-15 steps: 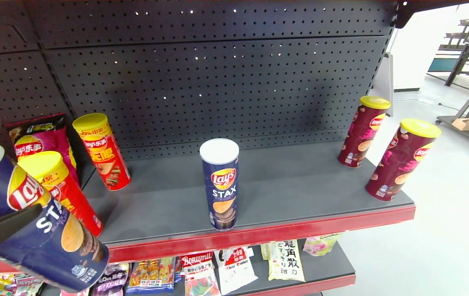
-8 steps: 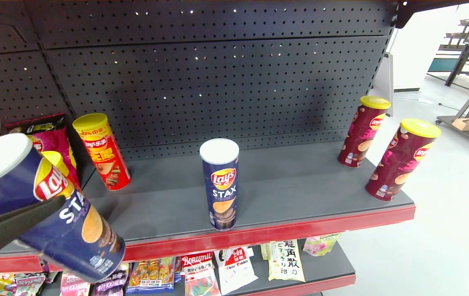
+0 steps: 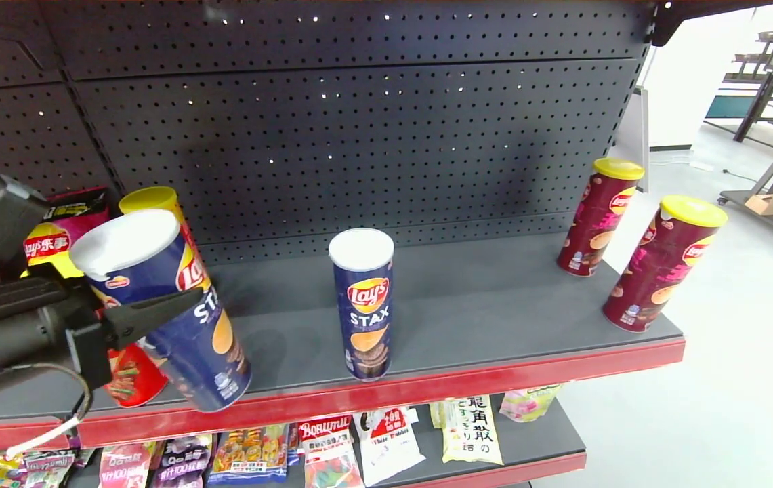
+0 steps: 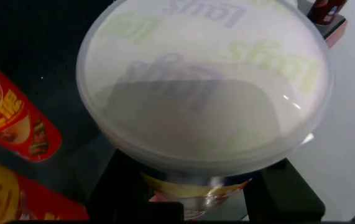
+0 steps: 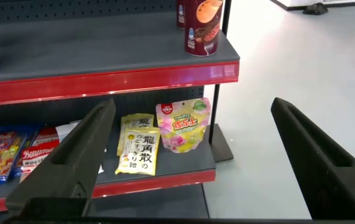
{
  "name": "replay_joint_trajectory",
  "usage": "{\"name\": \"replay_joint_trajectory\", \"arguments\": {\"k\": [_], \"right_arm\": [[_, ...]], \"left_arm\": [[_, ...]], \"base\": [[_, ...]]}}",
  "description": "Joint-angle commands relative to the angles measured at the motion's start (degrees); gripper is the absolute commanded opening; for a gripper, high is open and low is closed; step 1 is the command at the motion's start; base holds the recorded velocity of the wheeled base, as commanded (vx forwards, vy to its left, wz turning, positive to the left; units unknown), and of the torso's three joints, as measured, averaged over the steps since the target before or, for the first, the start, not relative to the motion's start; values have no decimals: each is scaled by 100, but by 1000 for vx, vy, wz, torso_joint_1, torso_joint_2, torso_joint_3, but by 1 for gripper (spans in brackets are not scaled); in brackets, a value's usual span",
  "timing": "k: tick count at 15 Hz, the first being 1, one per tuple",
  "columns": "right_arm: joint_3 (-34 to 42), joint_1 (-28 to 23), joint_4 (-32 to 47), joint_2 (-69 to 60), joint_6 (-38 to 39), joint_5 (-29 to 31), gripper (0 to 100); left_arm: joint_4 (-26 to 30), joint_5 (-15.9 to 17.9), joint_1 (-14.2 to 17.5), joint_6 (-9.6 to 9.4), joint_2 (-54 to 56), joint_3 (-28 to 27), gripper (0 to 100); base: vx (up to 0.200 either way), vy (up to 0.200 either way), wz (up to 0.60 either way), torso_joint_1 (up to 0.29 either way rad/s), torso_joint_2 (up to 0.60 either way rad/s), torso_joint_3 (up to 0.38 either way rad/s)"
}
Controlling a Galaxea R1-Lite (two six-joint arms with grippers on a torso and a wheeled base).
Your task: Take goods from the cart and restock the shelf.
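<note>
Blue chip can (image 3: 213, 352) clamped tilted in left claw (image 4: 205, 196); right claw (image 5: 193, 106) wide open.

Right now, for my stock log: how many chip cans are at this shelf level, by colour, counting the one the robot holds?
Blue chip cans: 2, including the held one
Red chip cans: 2
Maroon chip cans: 2
Total: 6

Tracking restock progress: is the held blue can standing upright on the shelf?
No, the blue can leans tilted in the left end effector at the shelf's front edge.
</note>
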State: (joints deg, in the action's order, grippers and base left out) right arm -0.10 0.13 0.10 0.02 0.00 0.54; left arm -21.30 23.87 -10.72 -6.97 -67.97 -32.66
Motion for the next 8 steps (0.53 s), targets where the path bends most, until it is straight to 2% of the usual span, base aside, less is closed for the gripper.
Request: {"name": "replay_joint_trajectory", "arguments": {"k": [1, 2, 5, 8], "right_arm": [[1, 4, -1, -2, 0, -1, 100], [1, 4, -1, -2, 0, -1, 100], [1, 4, -1, -2, 0, -1, 100], [1, 4, -1, -2, 0, -1, 100]], "left_arm": [[-630, -102, -203, -23, -1095, -188, 0], [-744, -198, -238, -23, -1324, -329, 0], [-832, -216, -326, -15, -1948, -865, 0], [-1342, -647, -563, -6, -2967, -1805, 0]], "base": [[0, 0, 0, 0, 0, 0], [0, 0, 0, 0, 0, 0], [0, 0, 0, 0, 0, 0], [0, 0, 0, 0, 0, 0]]}}
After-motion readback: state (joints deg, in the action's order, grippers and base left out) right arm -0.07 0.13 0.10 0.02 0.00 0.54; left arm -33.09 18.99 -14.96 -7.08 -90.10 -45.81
